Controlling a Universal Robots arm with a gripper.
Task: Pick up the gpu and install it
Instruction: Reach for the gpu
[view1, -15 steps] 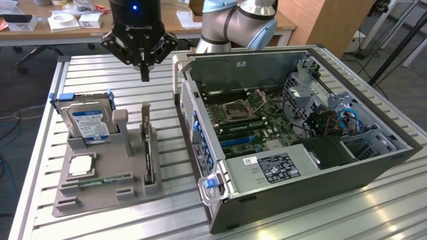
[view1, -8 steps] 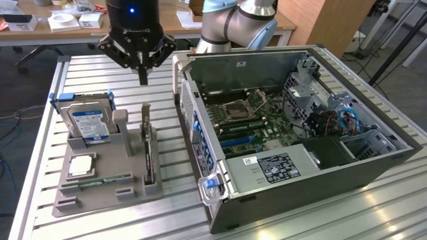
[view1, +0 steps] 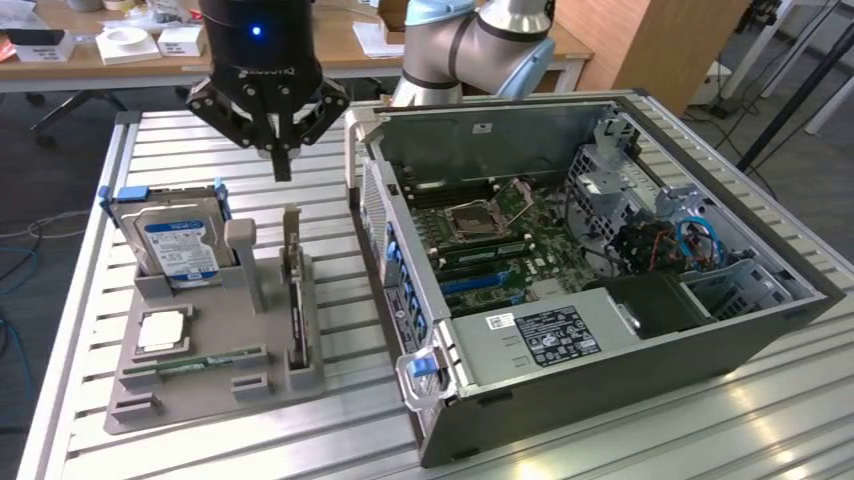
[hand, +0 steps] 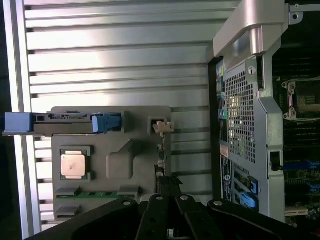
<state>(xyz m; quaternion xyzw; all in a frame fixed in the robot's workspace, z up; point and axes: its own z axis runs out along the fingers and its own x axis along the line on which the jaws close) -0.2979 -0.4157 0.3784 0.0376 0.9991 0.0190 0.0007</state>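
Black claw (view1: 282, 168) pinched shut, holding nothing, hanging just above the gpu's far end.
The gpu (view1: 296, 300) stands on edge in the grey rack (view1: 174, 400), on the exterior view's left of the open case (view1: 641, 380): not picked up, nothing installed.
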